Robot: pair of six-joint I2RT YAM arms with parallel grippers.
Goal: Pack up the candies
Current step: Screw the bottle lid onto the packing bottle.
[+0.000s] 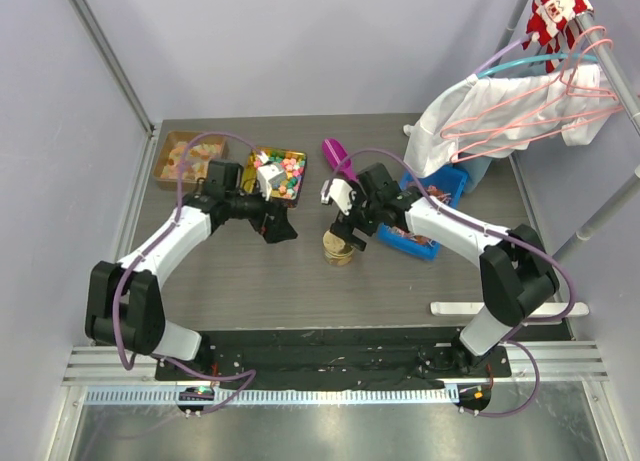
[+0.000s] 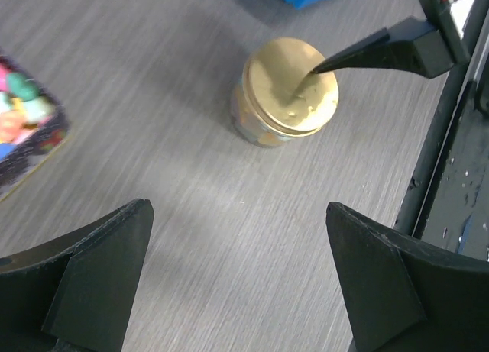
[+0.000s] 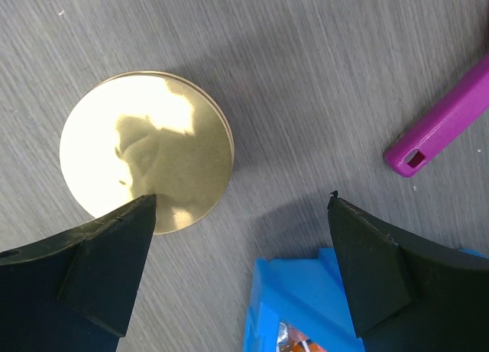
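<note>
Lying in a tray [image 1: 159, 167] at far left, candies [image 1: 185, 159] are set behind the left claw [image 1: 278, 228], seen spread and empty. A lidded jar [image 1: 340, 251] is found just right of it, partly under the right claw [image 1: 346, 229], likewise spread, empty, and nearer.

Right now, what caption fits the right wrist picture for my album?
Open right gripper above a gold jar lid, beside a blue bin and purple handle.
</note>
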